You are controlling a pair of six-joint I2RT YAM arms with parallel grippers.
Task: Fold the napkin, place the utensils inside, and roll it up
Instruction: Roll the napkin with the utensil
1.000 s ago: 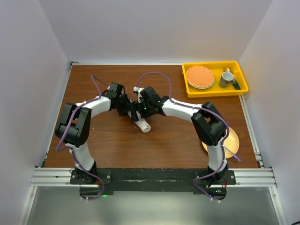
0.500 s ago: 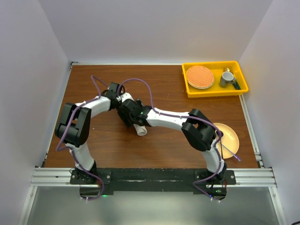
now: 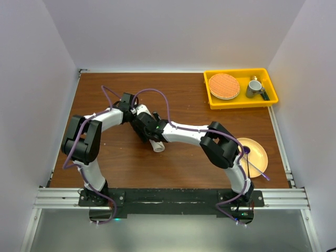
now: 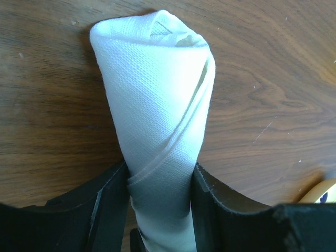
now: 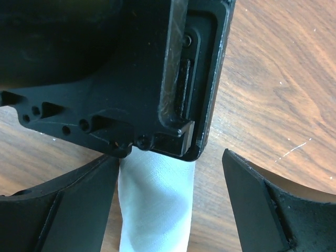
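Note:
The napkin (image 3: 157, 146) lies rolled into a white tube on the brown table (image 3: 178, 163), left of centre. In the left wrist view the napkin roll (image 4: 157, 100) runs between both fingers of my left gripper (image 4: 160, 173), which is shut on its near end. My right gripper (image 5: 170, 157) stands open astride the same napkin roll (image 5: 155, 210): its left finger is at the cloth and its right finger is well clear. The left gripper's black body (image 5: 105, 68) fills the frame just beyond. From above, my left gripper (image 3: 142, 125) and my right gripper (image 3: 149, 136) crowd together. A utensil is in view on the yellow plate.
A yellow tray (image 3: 239, 103) at the back right holds an orange ridged disc (image 3: 224, 86) and a grey cup (image 3: 254, 87). A yellow plate (image 3: 258, 156) at the right carries a silver-handled utensil with a purple end (image 3: 245, 151). Walls stand on three sides.
My right gripper has turned, and it still sits over the napkin roll right beside the left gripper. The left gripper has kept its hold, and the roll has shifted slightly.

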